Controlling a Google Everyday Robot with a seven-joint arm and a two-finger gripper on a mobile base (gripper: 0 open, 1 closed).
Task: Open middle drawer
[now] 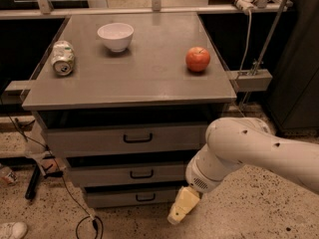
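Hanging low in front of cabinet (149,83), by right end of bottom drawer (109,198), gripper (182,210) carries nothing; how far open, cannot tell. Middle drawer (99,176) shut, up-left of gripper. Likely rigid, sliding on runners, moderate pull. Best hold: small black handle (142,174), centre front; thin bar, could slip.

This looks like a robotics lab or test room. The gripper (180,210) hangs low over a speckled hard floor (259,220), just in front of the right side of a plain grey drawer unit (134,81). Left of the claw, loose cables (92,222) trail on the floor. Above and behind it, a bowl (115,36), a dented can (63,58) and an apple (198,59) sit spaced apart on the unit's top. Up to the claw's right stands metal framing (266,39).
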